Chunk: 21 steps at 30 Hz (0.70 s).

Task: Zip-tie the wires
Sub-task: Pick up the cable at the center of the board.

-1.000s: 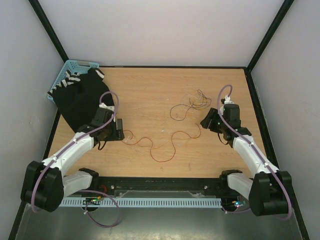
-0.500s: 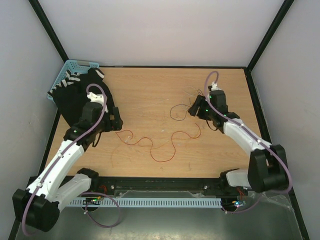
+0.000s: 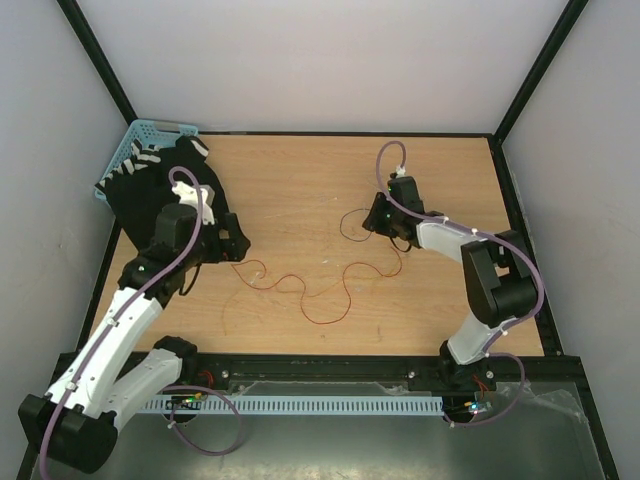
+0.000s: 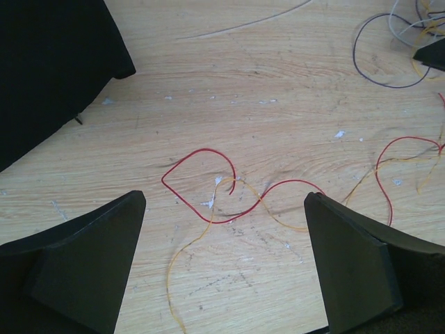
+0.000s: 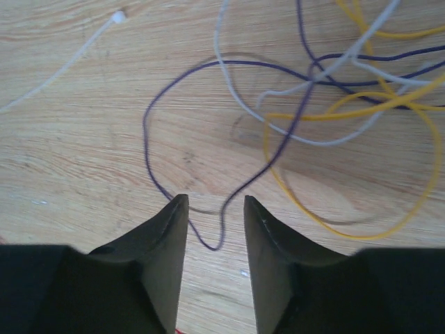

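Top: wires [image 3: 327,321] lie loose mid-desk. A red strand snakes from near the left gripper [image 3: 232,240] toward the right side, and a small tangle sits at the right gripper [image 3: 375,215], right of centre. Left gripper is at the left side of the desk [image 3: 300,170], just off a black cloth [image 3: 160,195] that spills from a blue basket [image 3: 150,133] at the far-left corner. Jaw state unreadable from up here for either arm.

Left wrist: fingers [image 4: 90,264] spread wide and holding nothing. A red loop [image 4: 201,184] and a thin orange strand [image 4: 182,268] lie on the wood in the gap ahead of the tips. Black cloth is at upper left of the view. More strands and the other gripper's tip are at far upper right.

Right wrist: fingers [image 5: 163,257] a narrow gap apart, not pinching. The bend of a purple strand [image 5: 148,125] lies on the desk and runs down into the gap between the tips; contact unclear. Yellow [image 5: 389,233] and pale grey [image 5: 233,94] strands cross just beyond. Zip tie [image 5: 69,59] lies flat at upper left of the view, head end nearest the tangle, apart from the fingers.
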### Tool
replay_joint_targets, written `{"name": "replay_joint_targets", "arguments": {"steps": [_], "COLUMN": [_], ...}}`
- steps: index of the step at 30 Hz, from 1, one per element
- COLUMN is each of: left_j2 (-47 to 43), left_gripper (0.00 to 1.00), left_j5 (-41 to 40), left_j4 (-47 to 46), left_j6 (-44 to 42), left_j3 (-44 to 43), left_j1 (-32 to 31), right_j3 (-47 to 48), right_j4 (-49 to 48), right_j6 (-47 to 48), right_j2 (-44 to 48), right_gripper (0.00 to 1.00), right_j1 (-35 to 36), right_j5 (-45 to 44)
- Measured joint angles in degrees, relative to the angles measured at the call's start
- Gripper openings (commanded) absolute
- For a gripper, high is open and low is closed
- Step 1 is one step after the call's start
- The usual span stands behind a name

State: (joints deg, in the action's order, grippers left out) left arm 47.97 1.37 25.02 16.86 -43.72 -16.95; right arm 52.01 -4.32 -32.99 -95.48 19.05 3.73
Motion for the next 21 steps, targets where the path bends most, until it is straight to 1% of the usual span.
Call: {"name": "replay_joint_targets", "arguments": {"steps": [3,4,5,9,12,15,18,21], "left_j2": [0.0,0.0,0.0,0.1,0.1,0.7,3.7,6.9], "left_gripper": [0.99,0.99,0.99,0.99,0.99,0.99,0.99,0.99], "left_j5": [0.6,0.9,1.3,2.1,1.8,2.3,4.9,8.7], "left_j4": [0.0,-0.1,-0.2,-2.1,-6.2,-11.6,-15.7,-19.4], "left_j6": [-0.4,-0.6,-0.9,-1.4,-1.0,-0.2,-0.2,-0.1], "left_j3": [-1.2,-1.6,-1.9,-3.0,-4.0,-6.8,-13.2,-18.6], "left_j1": [0.0,0.0,0.0,0.0,0.1,0.7,0.9,1.0], "right_j3": [1.1,1.5,1.8,4.8,10.8,21.0,33.9,44.4], "right_j4": [-0.5,-0.4,-0.3,1.7,5.6,8.7,11.3,12.8], "right_j6": [0.0,0.0,0.0,1.6,3.7,5.8,7.8,9.1], "right_j2": [-1.1,-1.2,-1.2,-0.6,0.6,1.3,1.4,1.4], "right_gripper": [0.1,0.04,0.0,0.0,0.0,0.0,0.0,0.0], "right_j1": [1.0,1.2,1.4,1.4,1.3,0.7,-0.4,-2.7], "right_j5": [0.0,0.0,-0.2,-2.2,-4.3,-5.3,-5.5,-5.6]}}
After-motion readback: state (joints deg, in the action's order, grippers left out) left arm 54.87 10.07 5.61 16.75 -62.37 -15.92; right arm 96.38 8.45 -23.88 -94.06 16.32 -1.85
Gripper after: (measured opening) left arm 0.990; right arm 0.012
